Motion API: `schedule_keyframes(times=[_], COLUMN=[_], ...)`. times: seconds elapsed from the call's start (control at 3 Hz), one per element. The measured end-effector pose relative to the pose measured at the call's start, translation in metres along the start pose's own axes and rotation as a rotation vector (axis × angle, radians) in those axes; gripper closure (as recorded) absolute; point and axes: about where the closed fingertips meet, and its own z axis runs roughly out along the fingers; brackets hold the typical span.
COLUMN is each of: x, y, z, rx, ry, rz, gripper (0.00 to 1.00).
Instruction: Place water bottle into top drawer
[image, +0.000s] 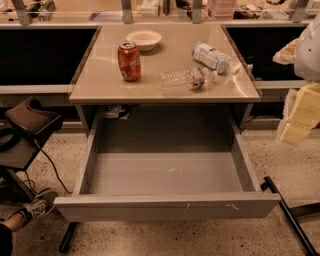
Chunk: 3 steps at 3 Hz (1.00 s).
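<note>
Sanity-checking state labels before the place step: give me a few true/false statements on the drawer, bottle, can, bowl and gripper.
1. The top drawer is pulled open. True.
2. The water bottle stands upright. False: it lies on its side on the table.
3. The soda can stands upright, left of the water bottle. True.
4. The gripper holds the water bottle. False: it is at the right edge of view, apart from the bottle.
5. The bowl is in the drawer. False: it sits on the table behind the can.

No legible text on soda can (129, 61), water bottle (186, 80) label. Hand (298, 119) right edge.
</note>
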Motion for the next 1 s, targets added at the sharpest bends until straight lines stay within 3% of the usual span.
schedule_keyframes(times=[0.33, 0.67, 1.0], x=[-0.006, -0.027, -0.059], y=[-0.011, -0.036, -0.069], z=[0.008, 0.04, 0.062], rx=[-0.002, -0.044, -0.047], ry=[-0.012, -0.052, -0.102], rz=[0.0, -0.003, -0.01], gripper=[0.0, 0.0, 0.0])
